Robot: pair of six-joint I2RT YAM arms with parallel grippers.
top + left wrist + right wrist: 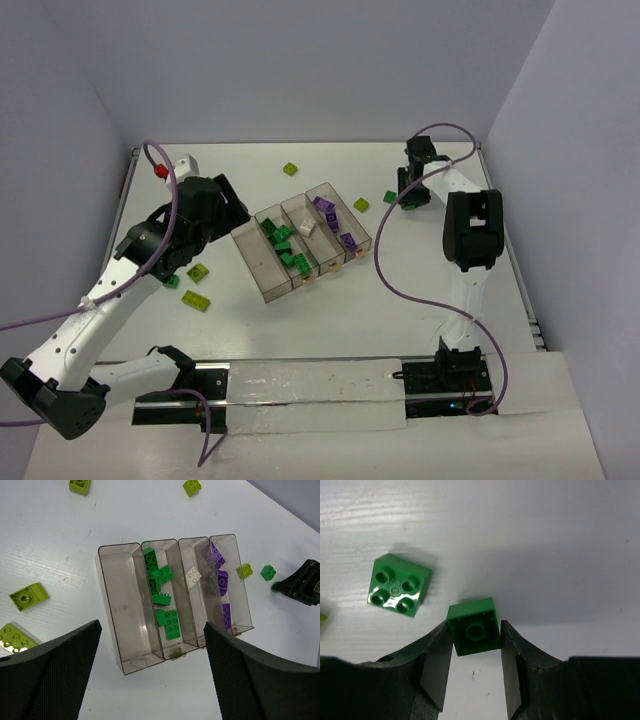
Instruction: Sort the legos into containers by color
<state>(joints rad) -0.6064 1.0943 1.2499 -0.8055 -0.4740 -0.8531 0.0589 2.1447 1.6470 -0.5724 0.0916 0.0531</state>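
Top view: right gripper (403, 193) is low over the table at the far right, arm reaching forward with the wrist bent down. A second dark green brick (390, 197) lies just beside it. The tray (262, 282) lies to that gripper's left, well apart, its compartments running diagonally, near-left to far-right. Left gripper (228, 208) hovers just by the tray's left side, carrying nothing. The right arm is clearly the nearer one to the bricks on the right.

Left wrist: left gripper (150, 680) has its jaws spread wide, with nothing between them, beside the far left corner of the tray (107, 575). Compartments left to right: bare, dark green bricks (165, 597), one white brick (192, 576), purple bricks (220, 582). The green slot is second from left.

Right wrist: right gripper (475, 626) has closed in on a dark green brick (474, 630), which is flipped underside up and slightly skewed. Both fingers (437, 655) press its opposite sides, so it reads as gripped. Cannot tell whether it is off the table. The second dark green brick (398, 586) sits studs up just beyond and left, apart from the jaws.

Likely next move: lift, carry left to the green slot.
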